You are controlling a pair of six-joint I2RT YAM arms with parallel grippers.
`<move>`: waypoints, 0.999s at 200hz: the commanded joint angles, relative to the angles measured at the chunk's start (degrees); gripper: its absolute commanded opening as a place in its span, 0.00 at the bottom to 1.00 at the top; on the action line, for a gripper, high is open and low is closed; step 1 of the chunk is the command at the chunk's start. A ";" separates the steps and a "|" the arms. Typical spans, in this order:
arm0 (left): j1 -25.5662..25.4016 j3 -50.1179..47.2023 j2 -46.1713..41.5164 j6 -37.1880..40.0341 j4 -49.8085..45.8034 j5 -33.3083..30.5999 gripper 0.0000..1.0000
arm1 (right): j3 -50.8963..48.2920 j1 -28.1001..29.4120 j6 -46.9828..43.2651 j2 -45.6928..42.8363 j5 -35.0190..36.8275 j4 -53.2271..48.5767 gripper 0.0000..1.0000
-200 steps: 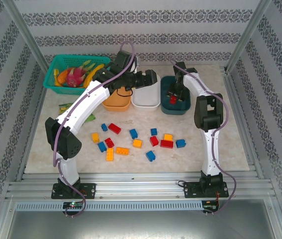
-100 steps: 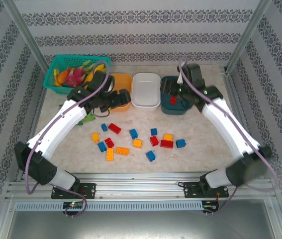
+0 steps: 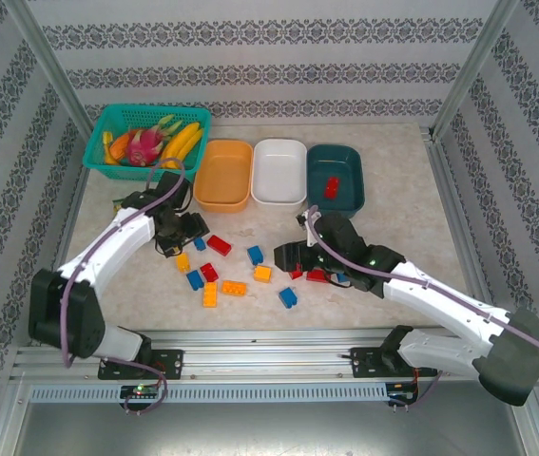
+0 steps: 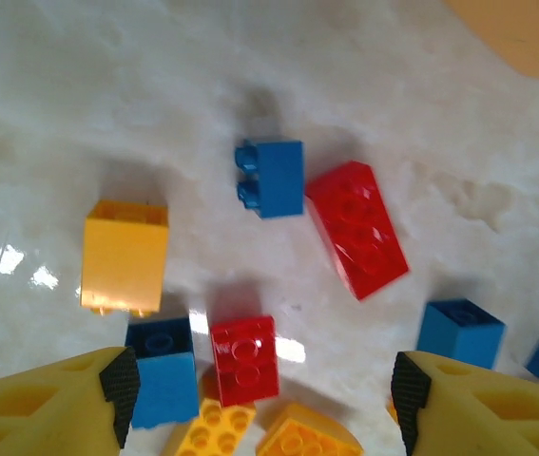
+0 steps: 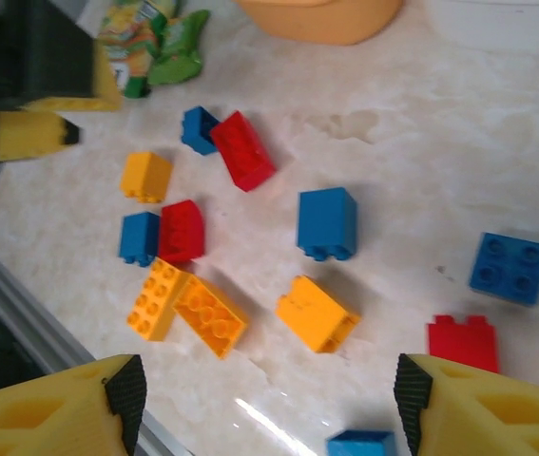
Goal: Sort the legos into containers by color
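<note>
Marbled table [image 3: 397,204]: legos [image 3: 235,288], trays [image 3: 279,171], basket [image 3: 145,110], packet [image 5: 155,38].

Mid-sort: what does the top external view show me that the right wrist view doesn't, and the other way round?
Top external: the dark teal plastic tray with one small red studded brick in it, and the teal lattice basket of toy fruit. Right wrist: a square blue four-stud brick, studs up. Both: the long red brick and the orange plastic tray.

Legos [image 3: 234,287] scattered before trays [image 3: 279,144]; basket [image 3: 95,142] left; one lego [image 3: 331,186] in rightmost tray [image 3: 349,152].
</note>
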 commanded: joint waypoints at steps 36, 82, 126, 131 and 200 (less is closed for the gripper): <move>0.91 6.20 11.15 1.36 1.86 -2.04 0.63 | 2.39 1.63 2.16 3.09 0.48 7.55 0.93; 1.18 5.97 15.09 0.92 5.00 -2.15 0.56 | 4.50 1.08 1.74 4.79 -1.24 7.31 0.97; 1.25 5.67 18.34 0.41 7.12 -2.45 0.51 | 6.40 0.32 1.09 6.73 -3.10 6.24 0.97; 1.19 5.58 18.59 0.48 7.34 -2.63 0.51 | 6.54 0.23 1.06 6.83 -3.23 6.21 0.97; 1.20 5.18 21.26 0.69 8.23 -3.08 0.37 | 7.12 -0.53 1.24 7.55 -4.13 5.15 0.97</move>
